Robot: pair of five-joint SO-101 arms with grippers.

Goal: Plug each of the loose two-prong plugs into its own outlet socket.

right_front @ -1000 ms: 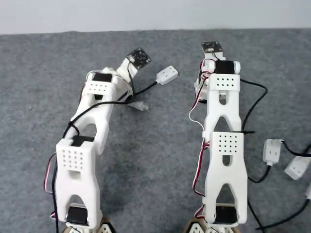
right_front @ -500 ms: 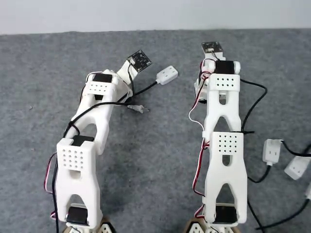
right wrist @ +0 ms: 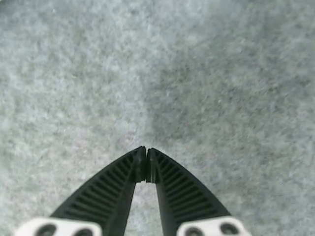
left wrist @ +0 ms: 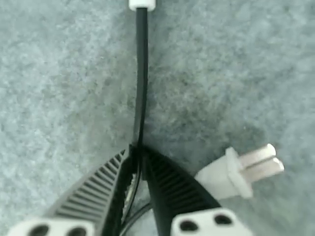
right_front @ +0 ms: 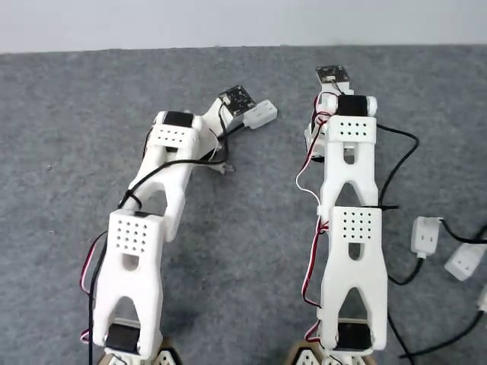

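1. Nearest: left claw (left wrist: 140, 155), ribbed black fingers (left wrist: 172, 187) pinched closed on a thin glossy black cord (left wrist: 141, 73), not on any plug.
2. Just beside that claw, flat on the grey, felt-like tabletop (left wrist: 59, 73): white two-prong plug (left wrist: 236, 169), smooth moulded body, flat pale prongs aimed sideways, across the cord's line.
3. Farther along the cord, straight ahead of the claw: white socket (right_front: 261, 114), a rounded hard-plastic block, joined to the claw by the cord.
4. Probably needed next: letting go of the cord, taking the plug by its body, turning the prongs toward the socket.
5. Well apart from the plug: right claw (right wrist: 146, 169), closed tip to tip, holding nothing; left arm clearly nearer.
6. Farthest: two more white sockets (right_front: 424, 234) (right_front: 466, 262) on black cords.
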